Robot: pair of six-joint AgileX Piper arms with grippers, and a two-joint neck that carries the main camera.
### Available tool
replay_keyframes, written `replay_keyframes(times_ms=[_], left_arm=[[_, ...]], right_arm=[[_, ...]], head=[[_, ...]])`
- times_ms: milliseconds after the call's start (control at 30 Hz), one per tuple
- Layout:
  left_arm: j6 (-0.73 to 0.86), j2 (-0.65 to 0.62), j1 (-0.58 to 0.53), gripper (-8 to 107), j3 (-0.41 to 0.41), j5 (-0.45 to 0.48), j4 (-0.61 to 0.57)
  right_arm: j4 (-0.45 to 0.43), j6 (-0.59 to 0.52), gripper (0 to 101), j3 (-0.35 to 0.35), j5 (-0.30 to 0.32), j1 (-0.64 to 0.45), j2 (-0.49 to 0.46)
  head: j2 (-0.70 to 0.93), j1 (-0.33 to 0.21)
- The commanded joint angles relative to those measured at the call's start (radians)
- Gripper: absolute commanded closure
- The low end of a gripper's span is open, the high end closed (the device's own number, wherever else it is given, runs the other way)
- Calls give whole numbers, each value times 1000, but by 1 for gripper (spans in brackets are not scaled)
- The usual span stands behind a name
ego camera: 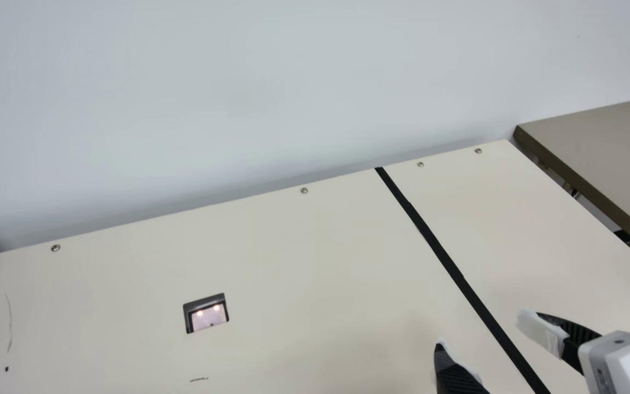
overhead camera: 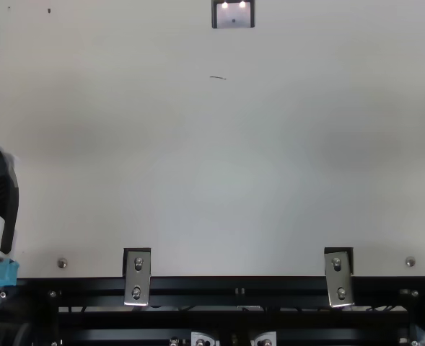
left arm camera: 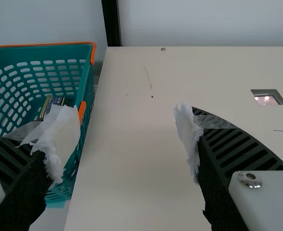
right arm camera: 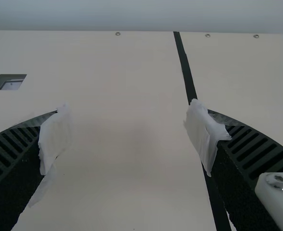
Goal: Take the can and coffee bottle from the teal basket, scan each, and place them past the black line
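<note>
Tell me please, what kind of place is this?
Probably a mock self-checkout station: a lit scanner window is set into the cream table, a black line divides its surface, and a teal shopping basket stands beside it.

- Lab-like space, laid out like a shop checkout
- Scanner window (ego camera: 208,318) sunk into the cream table (ego camera: 304,246)
- Teal basket (left arm camera: 87,86) beside the table
- Bolted metal brackets (overhead camera: 137,277) on a black frame (overhead camera: 198,284)
</note>
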Motion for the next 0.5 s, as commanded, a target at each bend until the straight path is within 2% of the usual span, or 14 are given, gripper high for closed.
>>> replay_keyframes(times_ms=[0,467], left_arm=[[0,0,0,9,0,0,0],[0,0,0,9,0,0,0]], right_arm=[[0,0,0,0,0,0,0],[0,0,0,0,1,0,0]], head=[[5,-24],[5,-24]])
